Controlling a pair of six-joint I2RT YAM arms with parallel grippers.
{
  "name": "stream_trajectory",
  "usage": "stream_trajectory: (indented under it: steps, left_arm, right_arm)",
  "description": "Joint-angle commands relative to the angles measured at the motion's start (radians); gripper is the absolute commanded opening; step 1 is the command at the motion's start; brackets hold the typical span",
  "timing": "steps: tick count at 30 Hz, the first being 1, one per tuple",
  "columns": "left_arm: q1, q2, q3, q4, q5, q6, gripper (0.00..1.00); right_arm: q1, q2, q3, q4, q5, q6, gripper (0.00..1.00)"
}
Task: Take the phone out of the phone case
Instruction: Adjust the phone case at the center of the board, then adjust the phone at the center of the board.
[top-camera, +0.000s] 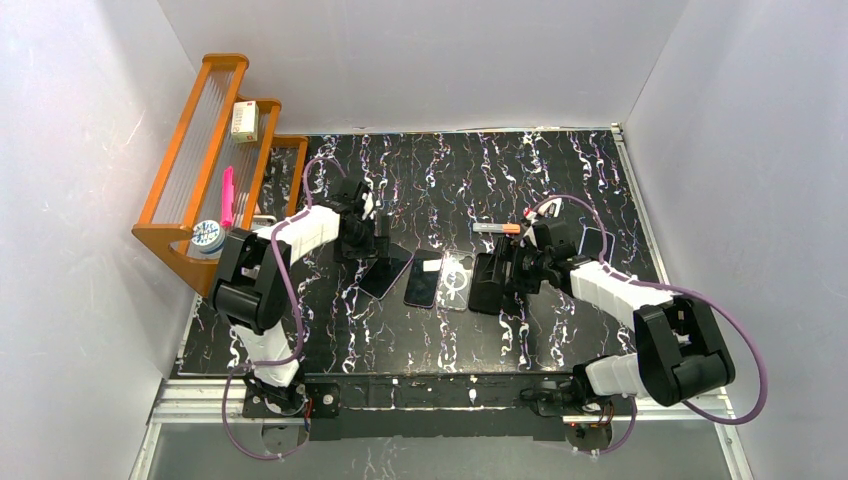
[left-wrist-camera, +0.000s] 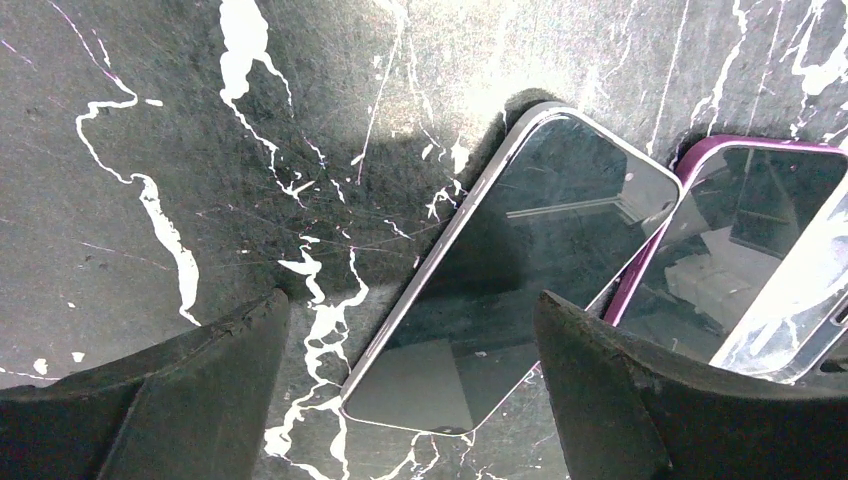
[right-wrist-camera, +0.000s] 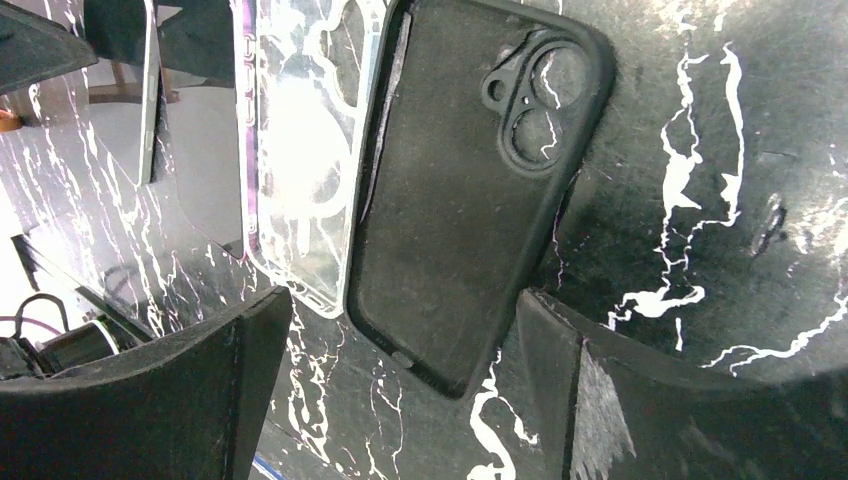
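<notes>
A bare silver-edged phone (left-wrist-camera: 520, 260) lies screen up on the black marbled table, also seen from above (top-camera: 385, 270). Beside it lies a purple-edged phone, then an empty clear case (right-wrist-camera: 300, 130) (top-camera: 455, 282), then an empty black case (right-wrist-camera: 460, 190) (top-camera: 487, 283) with its inside facing up. My left gripper (left-wrist-camera: 410, 400) (top-camera: 378, 243) is open and empty, its fingers on either side of the bare phone's near end. My right gripper (right-wrist-camera: 400, 390) (top-camera: 507, 272) is open and empty, its fingers on either side of the black case's lower end.
A wooden rack (top-camera: 200, 150) stands at the back left with a small box, a pink pen and a round tin. An orange-tipped marker (top-camera: 497, 228) and another dark phone-like slab (top-camera: 592, 240) lie behind the right arm. White walls enclose the table.
</notes>
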Motion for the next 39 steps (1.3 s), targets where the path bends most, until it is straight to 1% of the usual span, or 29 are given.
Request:
stream_trajectory:
  steps: [1,10,15,18,22,29,30,34,39]
  left_arm:
    - [0.006,-0.008,-0.045,-0.019,0.074,-0.039,0.89]
    - [0.006,-0.075,-0.133,0.066,0.205,-0.162,0.88]
    - [0.005,-0.115,-0.181,0.121,0.258,-0.216,0.88]
    - [0.003,-0.134,-0.213,0.174,0.311,-0.271,0.88]
    - [-0.003,-0.163,-0.241,0.211,0.324,-0.305,0.88]
    - [-0.003,-0.193,-0.252,0.220,0.322,-0.284,0.88]
    - [-0.003,-0.194,-0.249,0.221,0.324,-0.274,0.88]
    - [-0.006,-0.183,-0.241,0.219,0.327,-0.245,0.89]
    - [-0.009,-0.156,-0.188,0.181,0.317,-0.190,0.89]
  right_arm:
    - [0.004,-0.048,0.026,-0.002,0.043,-0.018,0.92]
    - [0.003,-0.186,-0.006,-0.067,0.215,-0.002,0.99]
    - [0.004,-0.240,-0.008,-0.097,0.294,0.002,0.99]
    - [0.004,-0.257,-0.003,-0.104,0.316,0.003,0.99]
    - [0.004,-0.260,0.000,-0.108,0.311,0.005,0.99]
    - [0.002,-0.258,0.012,-0.130,0.324,-0.006,0.99]
    - [0.002,-0.258,0.017,-0.136,0.351,-0.015,0.99]
    - [0.002,-0.263,0.033,-0.158,0.370,-0.033,0.99]
    - [-0.001,-0.262,0.052,-0.178,0.393,-0.052,0.99]
